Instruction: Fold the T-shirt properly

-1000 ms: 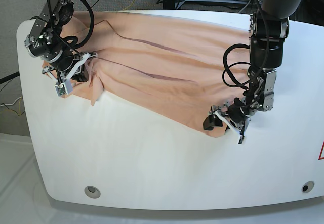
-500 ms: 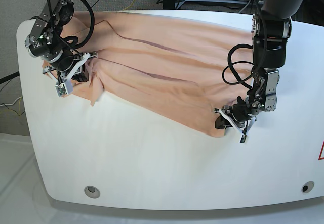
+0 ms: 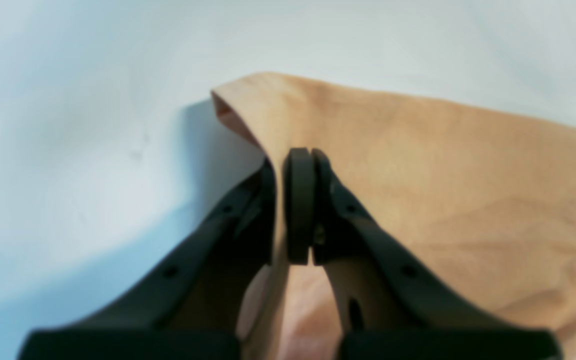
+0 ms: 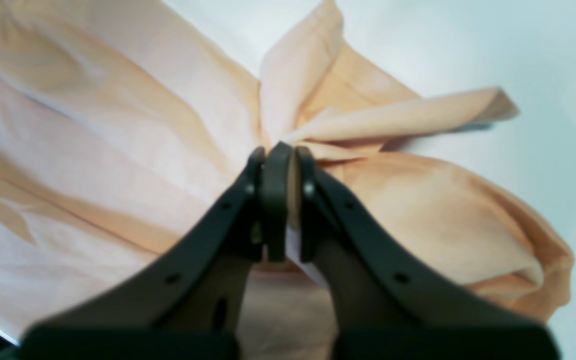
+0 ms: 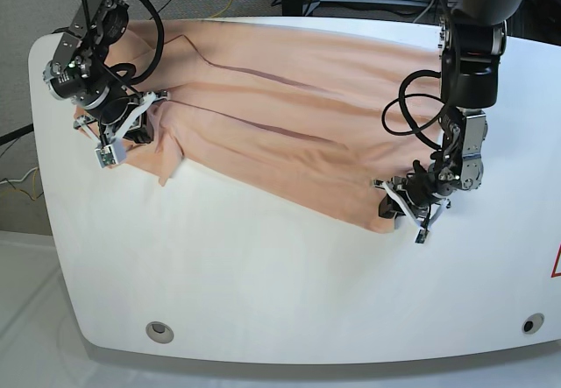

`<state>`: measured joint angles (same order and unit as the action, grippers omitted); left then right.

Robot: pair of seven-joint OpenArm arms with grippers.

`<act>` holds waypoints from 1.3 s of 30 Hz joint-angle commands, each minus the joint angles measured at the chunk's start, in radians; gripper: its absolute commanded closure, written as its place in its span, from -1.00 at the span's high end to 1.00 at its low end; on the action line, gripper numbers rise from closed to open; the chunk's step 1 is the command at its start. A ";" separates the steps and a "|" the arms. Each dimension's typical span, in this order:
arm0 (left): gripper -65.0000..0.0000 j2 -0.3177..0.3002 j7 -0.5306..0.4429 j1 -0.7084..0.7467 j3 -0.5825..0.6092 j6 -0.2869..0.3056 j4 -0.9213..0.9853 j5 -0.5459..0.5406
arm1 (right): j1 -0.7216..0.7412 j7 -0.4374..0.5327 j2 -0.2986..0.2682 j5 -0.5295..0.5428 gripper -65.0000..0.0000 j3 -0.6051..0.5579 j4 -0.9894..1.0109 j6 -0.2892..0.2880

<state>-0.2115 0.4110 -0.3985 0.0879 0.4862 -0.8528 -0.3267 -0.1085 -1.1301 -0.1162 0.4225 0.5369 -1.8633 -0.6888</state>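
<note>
T-shirt [image 5: 298, 116]: peach cloth spread in long creases across the far half of the white bench [image 5: 263, 274], running from the far left edge down toward the near right.
Left pincer [image 3: 298, 200]: jaws pressed together on the shirt's near right corner, a thin layer of fabric caught between the pads; that corner rises off the bench in a small peak.
Right pincer [image 4: 278, 200]: jaws clamped on a bunched fold at the shirt's left end, with flaps of cloth fanning out past the tips.
Arms: well apart, one at each end of the shirt.
</note>
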 commanded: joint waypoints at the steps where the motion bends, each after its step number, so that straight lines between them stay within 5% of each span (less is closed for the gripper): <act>1: -0.95 -0.006 -0.011 -0.037 -0.001 0.004 -0.044 -0.010 | 0.022 0.023 -0.010 0.014 -0.94 0.002 -0.014 -0.004; 20: -0.95 -0.012 0.019 0.028 0.122 0.004 -0.214 -0.009 | 0.025 0.023 0.017 0.014 -0.94 0.001 -0.014 -0.004; 39: -0.95 -0.134 0.019 0.134 0.301 -0.002 -0.405 -0.009 | 0.025 0.023 0.017 0.014 -0.94 0.001 -0.014 -0.004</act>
<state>-0.3244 0.4519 -0.2489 0.3958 0.4862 -1.2240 -0.3252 -0.0959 -1.1294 -0.0887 0.4229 0.5358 -1.8622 -0.6888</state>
